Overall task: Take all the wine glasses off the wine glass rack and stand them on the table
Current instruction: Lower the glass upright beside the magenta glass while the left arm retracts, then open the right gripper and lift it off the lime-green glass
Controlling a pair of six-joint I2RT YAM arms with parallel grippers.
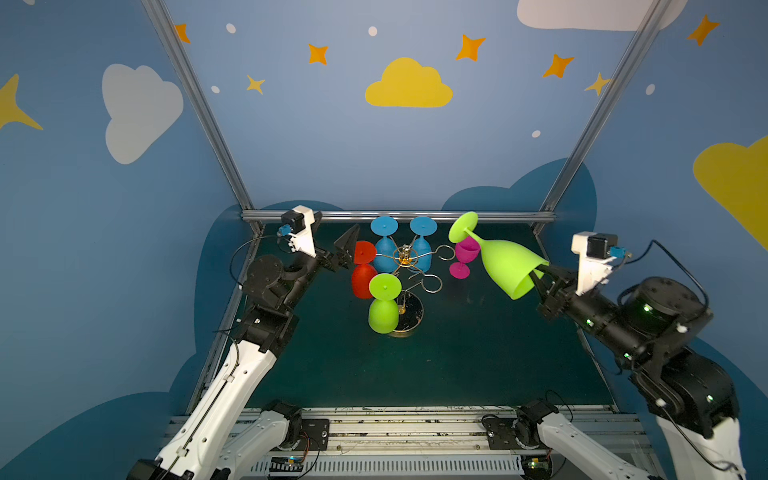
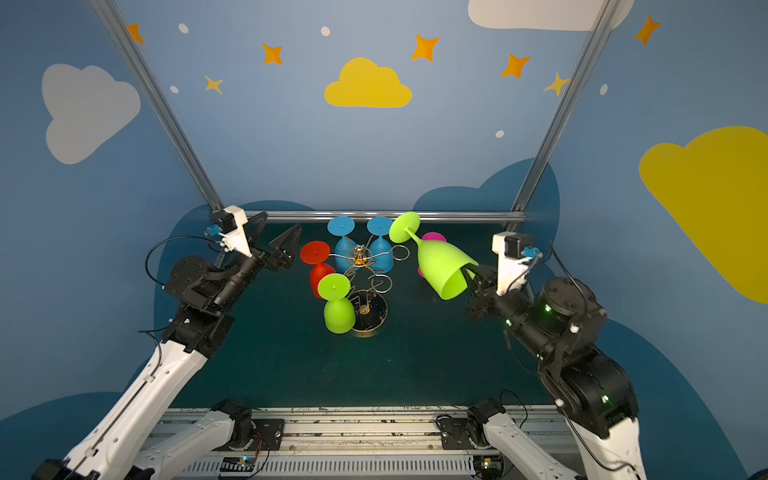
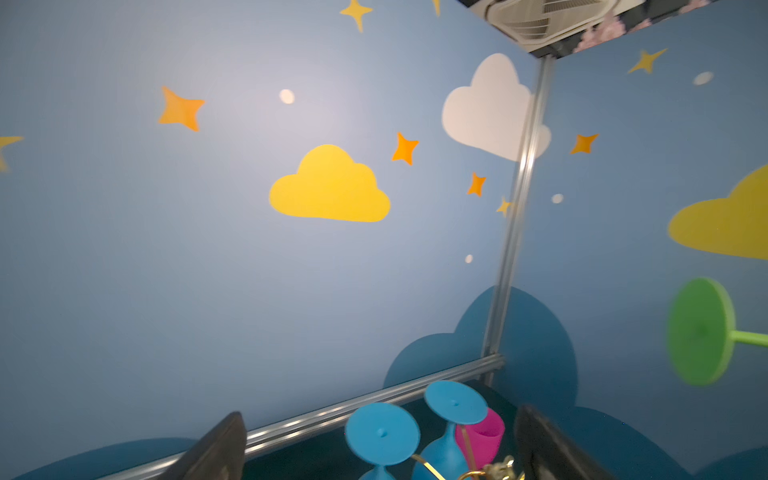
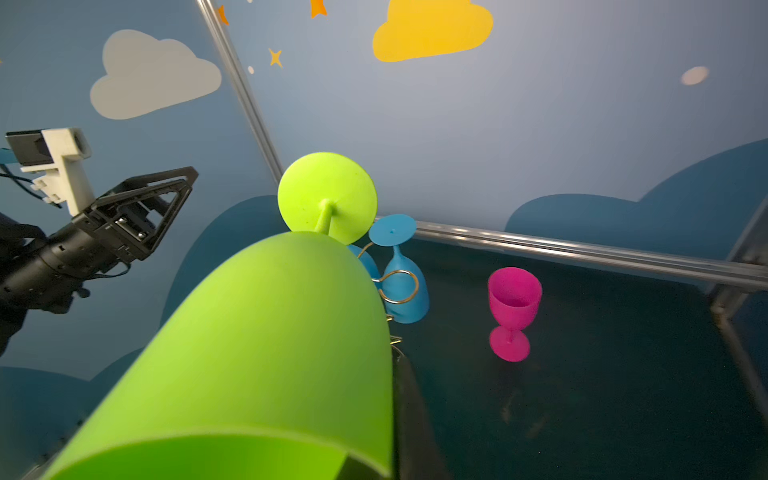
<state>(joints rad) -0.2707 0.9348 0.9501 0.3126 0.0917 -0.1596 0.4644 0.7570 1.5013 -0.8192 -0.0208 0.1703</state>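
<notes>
**Lime wine glass off the rack, held in the right hand**

The right hand (image 1: 539,277) is clamped on the rim of a lime-green wine glass (image 1: 505,262), one finger inside the bowl and one outside. The glass is in the air to the right of the wine glass rack (image 1: 411,309) and clear of its wire arms. It lies tilted, with its bowl mouth toward the hand and its round foot raised toward the back wall. In the right wrist view its bowl (image 4: 270,332) fills most of the foreground.

The left hand (image 2: 280,226) is spread wide and holds nothing. It sits just left of the rack, near the foot of a red glass (image 1: 363,274), with a gap between them in a top view.

Four glasses hang upside down from the rack's looped arms: the red one, two blue glasses (image 1: 384,249) (image 1: 422,249) at the back, and a second lime-green glass (image 1: 383,309) at the front. Two loops on the right side are bare.

A magenta glass (image 4: 514,303) stands upright on the dark green surface (image 1: 457,365), right of the rack and behind the held glass.
</notes>
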